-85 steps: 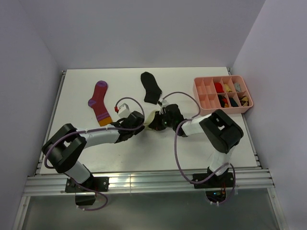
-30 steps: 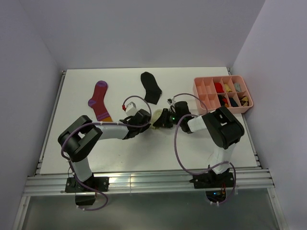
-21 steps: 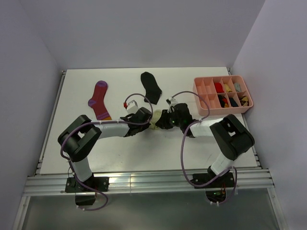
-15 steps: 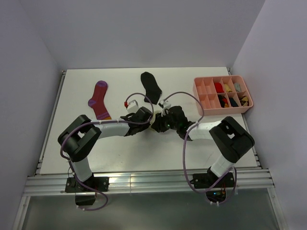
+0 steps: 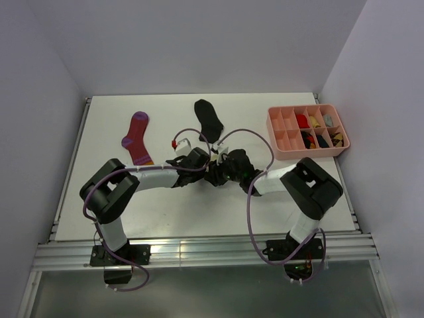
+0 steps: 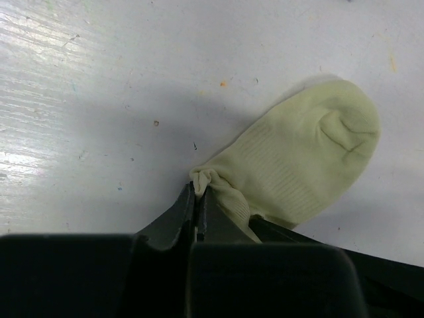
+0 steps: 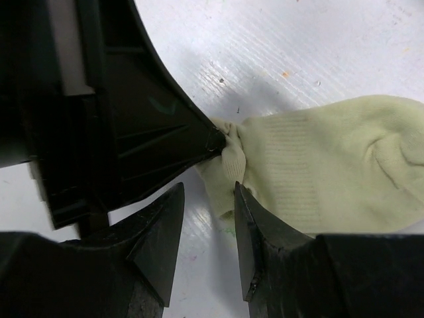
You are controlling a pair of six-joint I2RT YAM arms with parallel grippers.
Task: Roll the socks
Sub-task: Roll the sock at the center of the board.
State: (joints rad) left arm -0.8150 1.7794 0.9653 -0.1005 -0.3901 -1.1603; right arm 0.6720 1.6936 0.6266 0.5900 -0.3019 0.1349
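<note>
Top external view: the two arms reach inward and meet at the middle of the white table (image 5: pixel 265 199). The left gripper (image 5: pixel 207 172) and right gripper (image 5: pixel 218 175) sit tip to tip, and their black bodies cover nearly all of the cream sock between them. From here I cannot tell how either pair of jaws stands. The magenta sock (image 5: pixel 137 137) lies flat to the far left, its orange cuff pointing toward the arms. The black sock (image 5: pixel 209 120) lies flat beyond the grippers, apart from both. The pink tray (image 5: pixel 311 152) sits at the right side of the table, with small coloured items in several of its compartments.

Left wrist view: the left gripper (image 6: pixel 199 192) is closed tight, pinching a small bunched fold at the edge of the cream sock (image 6: pixel 298 165). The rest of that sock spreads out flat on the table, up and to the right of the fingers, with its rounded end farthest from them.

Right wrist view: the right gripper (image 7: pixel 207 199) has its jaws parted with a clear gap between them. Its fingers (image 7: pixel 165 225) stand on either side of the gathered edge of the cream sock (image 7: pixel 331 159) without clamping it. The tip of the left gripper (image 7: pixel 216 140) comes in from the left and grips that same puckered fold, just beyond the right fingertips. The sock body lies flat to the right.
</note>
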